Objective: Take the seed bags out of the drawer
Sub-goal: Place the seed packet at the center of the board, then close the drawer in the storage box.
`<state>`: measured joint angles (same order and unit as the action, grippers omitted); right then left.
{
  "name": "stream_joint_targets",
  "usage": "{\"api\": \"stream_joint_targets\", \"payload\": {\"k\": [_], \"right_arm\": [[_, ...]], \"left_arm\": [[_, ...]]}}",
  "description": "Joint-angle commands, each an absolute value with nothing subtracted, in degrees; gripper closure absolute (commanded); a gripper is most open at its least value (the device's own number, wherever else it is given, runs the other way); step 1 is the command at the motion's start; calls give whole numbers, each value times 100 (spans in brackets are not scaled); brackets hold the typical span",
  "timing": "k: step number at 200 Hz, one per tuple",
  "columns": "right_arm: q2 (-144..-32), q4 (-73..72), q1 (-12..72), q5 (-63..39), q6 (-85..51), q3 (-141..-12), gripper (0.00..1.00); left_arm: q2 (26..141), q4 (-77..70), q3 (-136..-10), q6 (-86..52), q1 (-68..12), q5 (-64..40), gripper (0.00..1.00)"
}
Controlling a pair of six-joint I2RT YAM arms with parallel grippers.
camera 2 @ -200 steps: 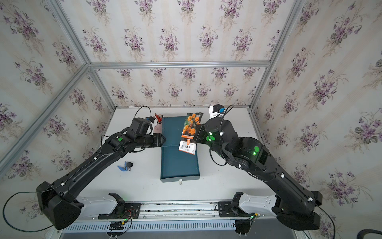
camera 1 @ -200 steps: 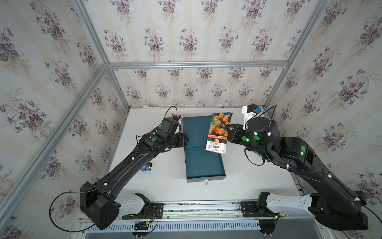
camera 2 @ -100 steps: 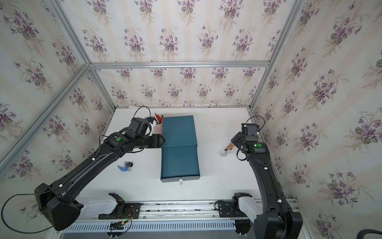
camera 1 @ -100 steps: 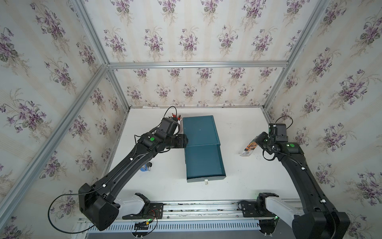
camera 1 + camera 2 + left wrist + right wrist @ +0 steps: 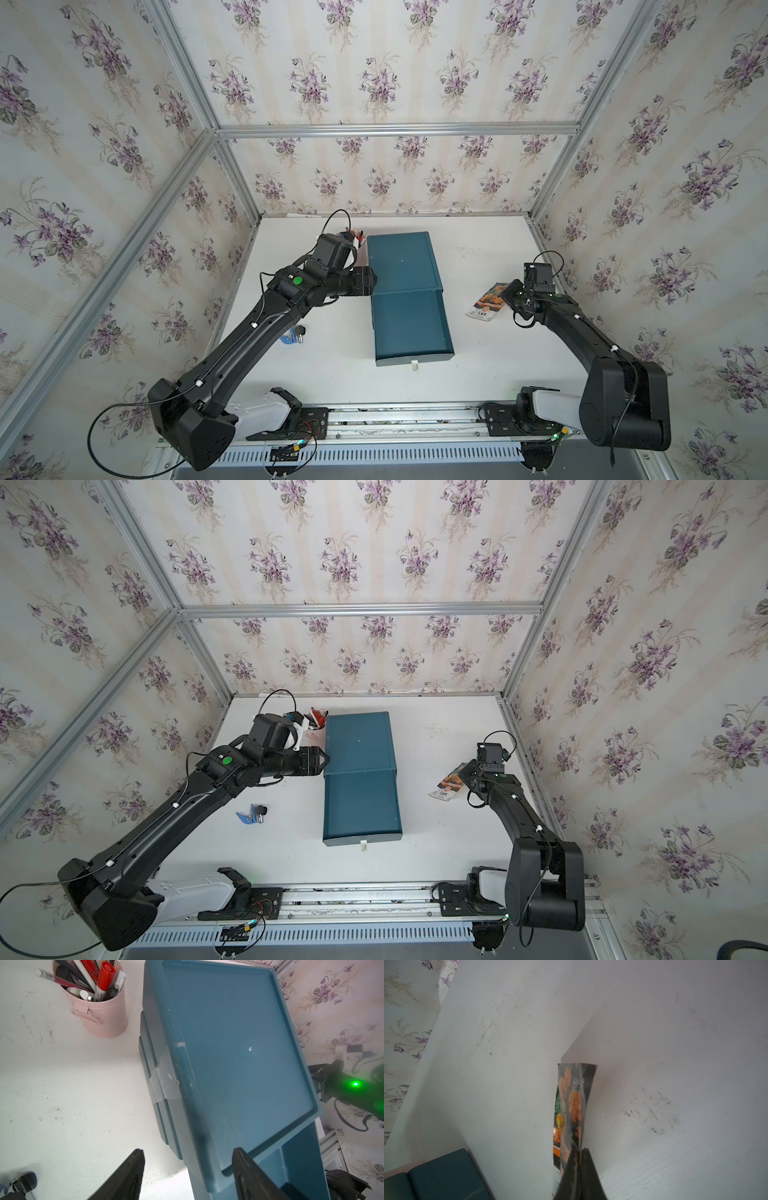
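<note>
Seed bag (image 5: 486,301) with the orange-bloom print: state position and retention. — Operator

Items follow by size, descending. White table (image 5: 478,257): carries everything listed. Left arm (image 5: 249,332) and right arm (image 5: 582,332): both reach over the table from the near rail. Teal cabinet (image 5: 401,262): at the centre of the table, with its drawer (image 5: 409,324) pulled out toward the rail. Seed bag: outside the drawer, on the robot's right of the cabinet and well apart from it. It is tilted. One end appears to rest on the table and the other sits in the right gripper (image 5: 578,1150). — Technician

Confirm both end effectors. — Operator

Right gripper: fingers (image 5: 591,1178) drawn together and clamped on one edge of the seed bag. Left gripper (image 5: 188,1150): fingers apart, astride the cabinet's front left corner in the wrist view, one on the table side and one over the cabinet top. Contact with the cabinet cannot be determined. — Technician

List the smaller items. — Operator

Pink cup (image 5: 104,1016) of pens: just beside the cabinet's left side, toward its far end. Small blue-and-black item (image 5: 249,814): on the table near the left arm, well apart from the drawer. Its type cannot be determined. — Technician
</note>
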<state>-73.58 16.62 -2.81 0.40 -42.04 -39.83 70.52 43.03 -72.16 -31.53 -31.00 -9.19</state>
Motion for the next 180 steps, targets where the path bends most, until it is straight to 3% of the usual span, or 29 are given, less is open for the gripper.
{"api": "stream_joint_targets", "payload": {"k": [1,29,47,81,106,132,180], "right_arm": [[-7478,1449,-281,281,-4170,-3962,73],[-7510,1776,-273,616,-4039,-4068,29],[-7346,2205,-94,916,-3786,-4311,15],[-6654,3344,1402,1785,-3450,-4973,16],[-5976,4636,3326,2762,-3954,-5706,20],[-5964,6085,4788,3607,-4604,-6918,24],[-6312,6031,7810,2546,-4797,-7844,32]], "left_arm": [[6996,4367,-7201,-3151,-3096,-957,28],[6979,4351,-7155,-3180,-3098,-1045,28],[6945,4320,-7137,-3212,-3098,-1071,28],[6936,4306,-7164,-3235,-3094,-1081,28],[7011,4281,-7172,-3216,-3097,-1161,27],[7284,4286,-7239,-3123,-3102,-1314,27],[7427,4245,-7278,-3224,-3094,-1328,28]]}}
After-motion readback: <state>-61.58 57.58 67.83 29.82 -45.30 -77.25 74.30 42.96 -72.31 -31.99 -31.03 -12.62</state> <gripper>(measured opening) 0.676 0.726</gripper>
